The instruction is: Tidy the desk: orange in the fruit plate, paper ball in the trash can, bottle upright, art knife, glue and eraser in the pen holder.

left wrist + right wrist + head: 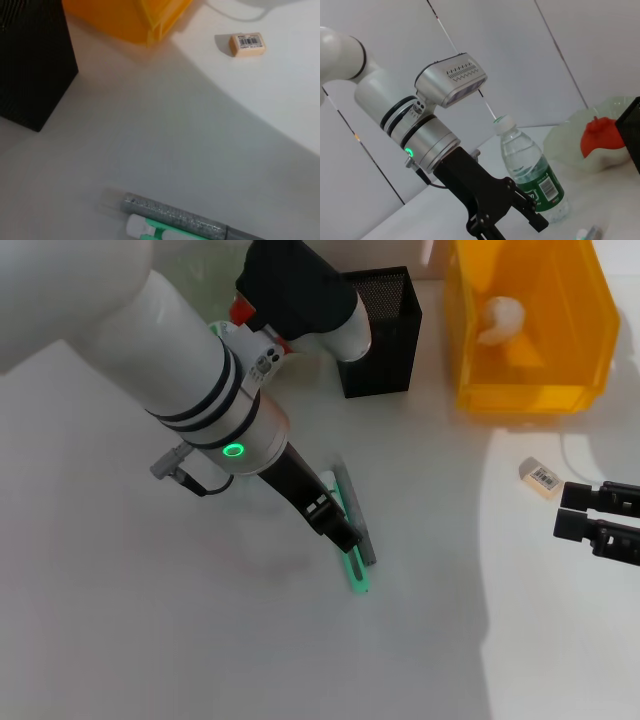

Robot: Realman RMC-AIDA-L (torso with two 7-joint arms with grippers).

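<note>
My left gripper [345, 538] hangs open just above the grey glue stick [350, 502] and the green art knife [357, 578], which lie side by side mid-table. Up close, the glue [175, 216] and art knife [155, 231] lie parallel. The eraser [540, 477] lies to the right, a little ahead of my open, empty right gripper [562, 512]. The black mesh pen holder [385, 335] stands at the back. The paper ball [500, 320] sits in the yellow trash can [575, 340]. The bottle [532, 175] stands upright, and the orange [600, 137] rests in the fruit plate [565, 145].
My left arm [190, 380] covers the back left of the table in the head view, hiding the bottle there. The pen holder [30, 65], the yellow bin's corner [145, 20] and the eraser [246, 44] show in the left wrist view.
</note>
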